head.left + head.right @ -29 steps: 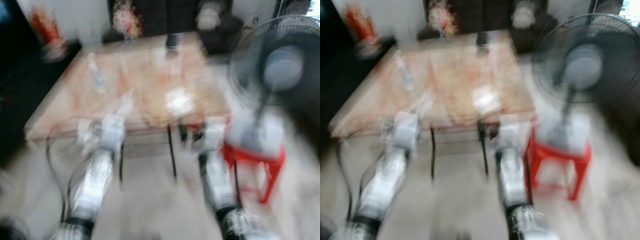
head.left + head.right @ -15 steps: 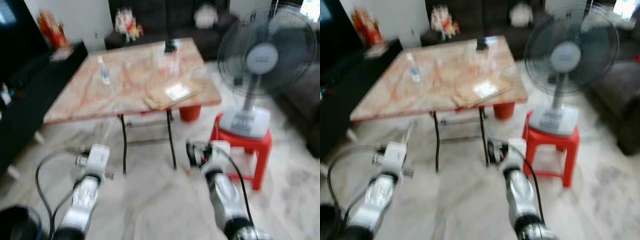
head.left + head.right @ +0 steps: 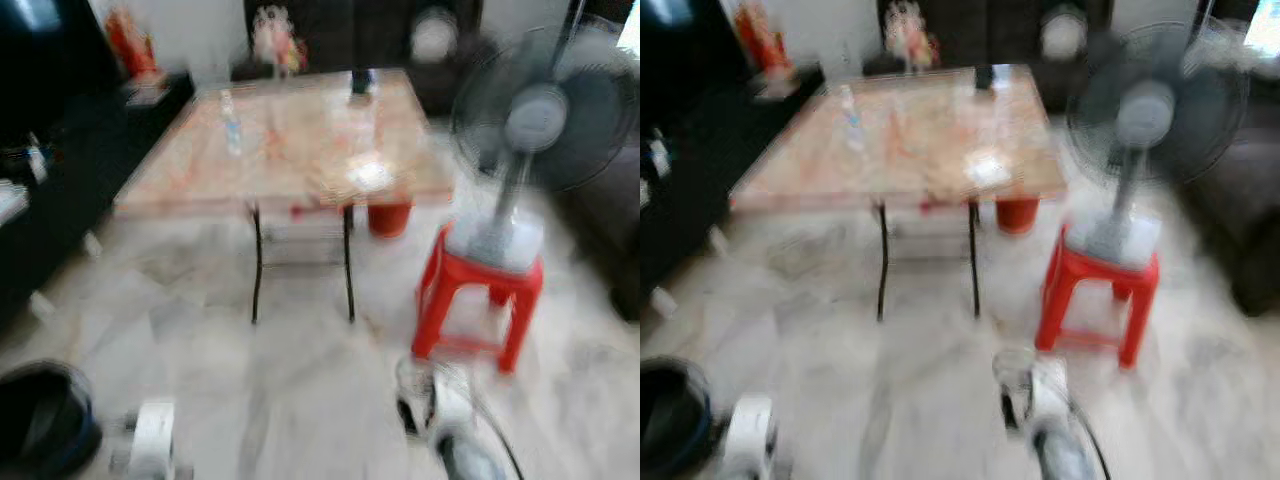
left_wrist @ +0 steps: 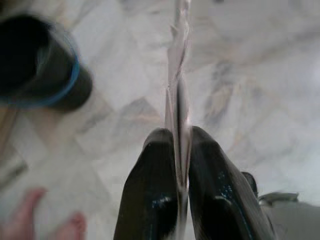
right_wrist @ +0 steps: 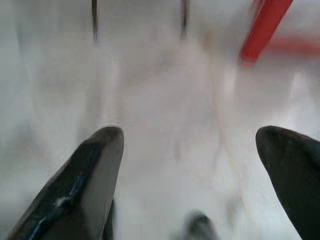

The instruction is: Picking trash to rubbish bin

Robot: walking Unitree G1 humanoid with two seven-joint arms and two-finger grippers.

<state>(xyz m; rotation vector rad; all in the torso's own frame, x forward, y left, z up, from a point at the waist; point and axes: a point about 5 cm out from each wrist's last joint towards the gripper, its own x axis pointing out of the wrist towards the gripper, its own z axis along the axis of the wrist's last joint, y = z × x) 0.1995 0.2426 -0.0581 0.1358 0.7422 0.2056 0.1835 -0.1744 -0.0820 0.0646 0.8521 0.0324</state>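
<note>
Room: pale marble floor [image 3: 300, 400], blurred; table [image 3: 300, 150] well beyond the bin.
Bin: black rubbish bin [image 4: 37, 62] stands on the floor.
Left gripper [image 4: 177, 150]: clamped on thin clear wrapper [image 4: 178, 75], near the bin, likely for dropping.
Right gripper [image 5: 190, 165]: fingers wide apart, idle.

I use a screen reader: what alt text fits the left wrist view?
The left gripper pinches a thin clear plastic wrapper between two black fingers above a marble floor. A black rubbish bin stands nearby, and a person's toes show.

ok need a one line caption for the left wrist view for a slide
Left tool shut on a thin clear plastic wrapper, above marble floor with the dark blue-rimmed bin nearby.
</note>
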